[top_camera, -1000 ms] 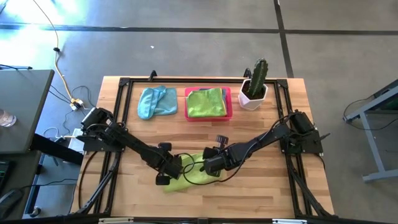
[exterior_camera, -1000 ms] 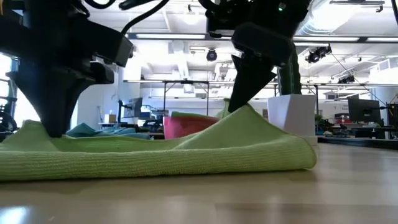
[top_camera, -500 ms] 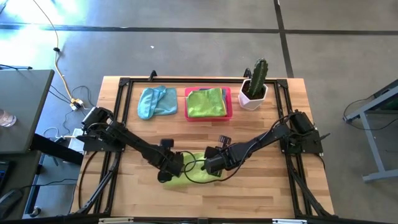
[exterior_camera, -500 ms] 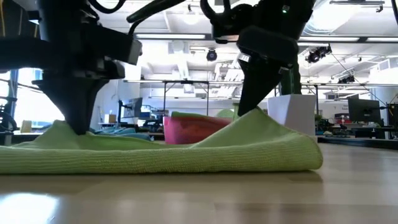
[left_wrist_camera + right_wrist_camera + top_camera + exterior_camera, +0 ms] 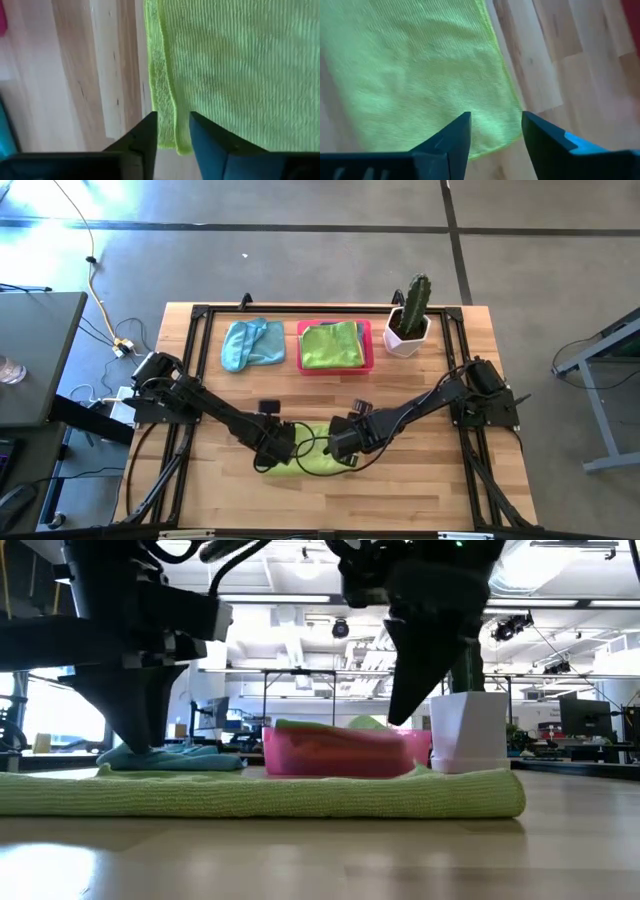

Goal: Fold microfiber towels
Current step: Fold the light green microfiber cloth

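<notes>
On the near middle of the wooden table (image 5: 420, 380), a lime green towel (image 5: 312, 457) lies flat, folded over, its doubled edge showing in the low view. Left gripper (image 5: 268, 459) sits at the towel's left end, fingers (image 5: 140, 145) parted above the hem, holding nothing. Right gripper (image 5: 341, 450) sits over the right end, fingers (image 5: 451, 137) spread, cloth lying free below them. At the far side: a crumpled light blue towel (image 5: 251, 343), left of a pink tray (image 5: 367, 348) holding a folded green towel (image 5: 331, 345). A potted cactus (image 5: 409, 314) stands right of the tray. No legible writing or labels on anything.
</notes>
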Robot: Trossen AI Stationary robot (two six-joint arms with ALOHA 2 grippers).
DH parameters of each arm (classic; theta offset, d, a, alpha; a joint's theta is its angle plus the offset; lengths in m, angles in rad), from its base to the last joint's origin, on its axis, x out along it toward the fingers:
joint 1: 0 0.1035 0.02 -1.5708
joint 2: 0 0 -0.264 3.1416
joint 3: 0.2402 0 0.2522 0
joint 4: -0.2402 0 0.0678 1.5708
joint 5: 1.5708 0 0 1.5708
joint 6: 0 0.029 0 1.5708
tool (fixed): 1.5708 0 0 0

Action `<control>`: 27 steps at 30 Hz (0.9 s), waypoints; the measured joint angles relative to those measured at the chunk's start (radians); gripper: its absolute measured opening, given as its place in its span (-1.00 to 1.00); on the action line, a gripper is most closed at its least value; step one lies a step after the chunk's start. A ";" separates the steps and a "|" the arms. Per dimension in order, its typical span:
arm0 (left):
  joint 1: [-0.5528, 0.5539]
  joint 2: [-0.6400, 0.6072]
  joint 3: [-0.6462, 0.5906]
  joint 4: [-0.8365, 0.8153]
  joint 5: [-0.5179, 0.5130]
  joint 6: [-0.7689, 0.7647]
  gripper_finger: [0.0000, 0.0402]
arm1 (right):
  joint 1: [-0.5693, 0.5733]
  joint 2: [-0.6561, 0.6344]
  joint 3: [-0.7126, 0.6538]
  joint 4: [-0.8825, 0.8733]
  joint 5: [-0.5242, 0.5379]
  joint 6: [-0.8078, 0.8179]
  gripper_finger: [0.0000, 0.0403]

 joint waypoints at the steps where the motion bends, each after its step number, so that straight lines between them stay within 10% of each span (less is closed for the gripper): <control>1: 0.000 0.000 0.000 -0.011 0.001 0.003 -0.45 | 0.003 0.000 0.000 0.006 -0.007 0.018 -0.15; 9: -0.060 0.000 0.000 -0.027 0.192 0.074 -0.32 | 0.057 0.000 -0.001 -0.093 -0.038 0.256 -0.15; 27: -0.145 0.110 -0.006 0.092 0.110 -0.015 -0.35 | 0.159 0.000 -0.046 -0.085 0.092 0.535 -0.15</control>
